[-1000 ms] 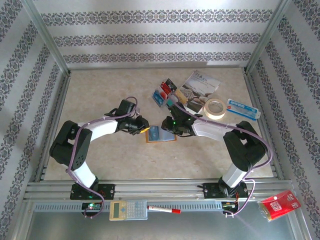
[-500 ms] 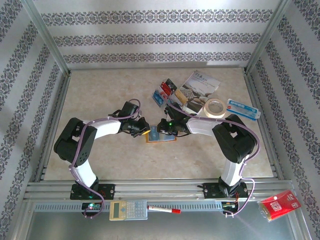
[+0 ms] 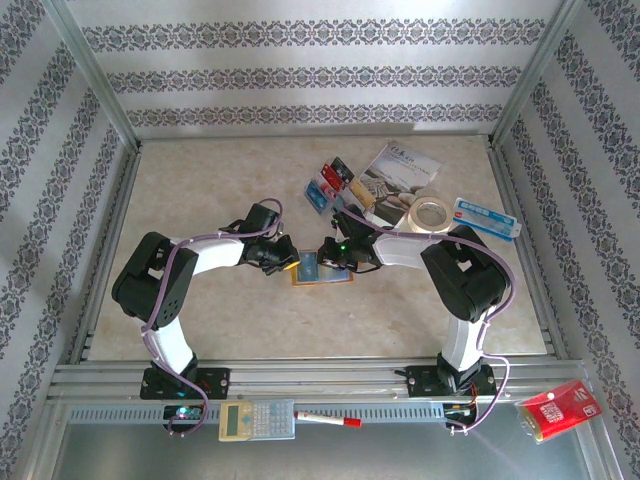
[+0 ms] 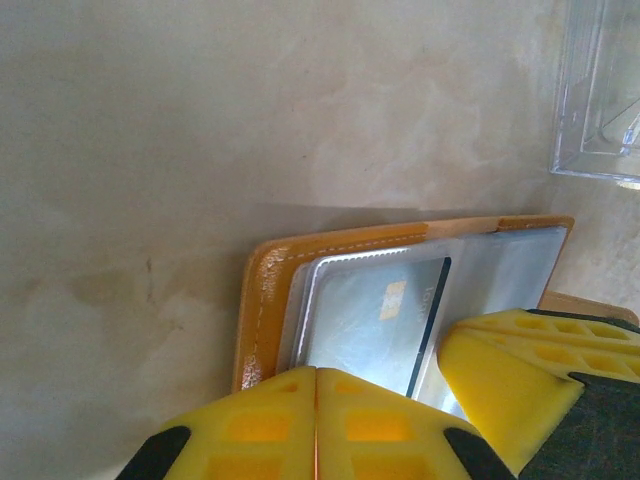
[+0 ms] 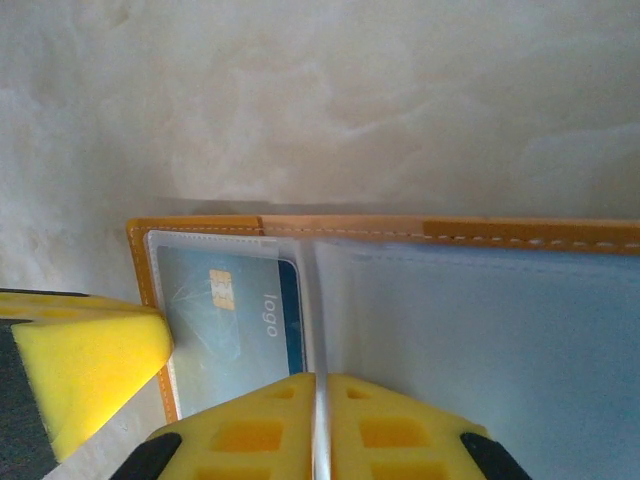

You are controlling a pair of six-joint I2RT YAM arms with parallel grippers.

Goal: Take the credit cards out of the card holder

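Note:
The orange card holder (image 3: 335,278) lies open on the table between my two grippers. A blue credit card (image 5: 235,330) with a gold chip and the word "logo" sits inside its left clear sleeve (image 4: 370,320). My right gripper (image 5: 320,400) is shut on a thin clear sleeve leaf (image 5: 318,300) standing up at the holder's fold (image 3: 327,256). My left gripper (image 4: 316,410) is shut at the holder's left end (image 3: 290,262), over the orange edge (image 4: 262,300); whether it pinches anything I cannot tell. Several loose credit cards (image 3: 330,182) lie further back.
Behind the holder lie a printed brochure (image 3: 398,168), a tape roll (image 3: 432,215) and a white-and-blue box (image 3: 486,218). On the near metal ledge are a calculator (image 3: 256,420), a red marker (image 3: 328,420) and a red packet (image 3: 560,408).
Both grippers have come down onto the card holder and closed. The right gripper moved left and down from behind the holder; the left gripper came straight down at its left end.

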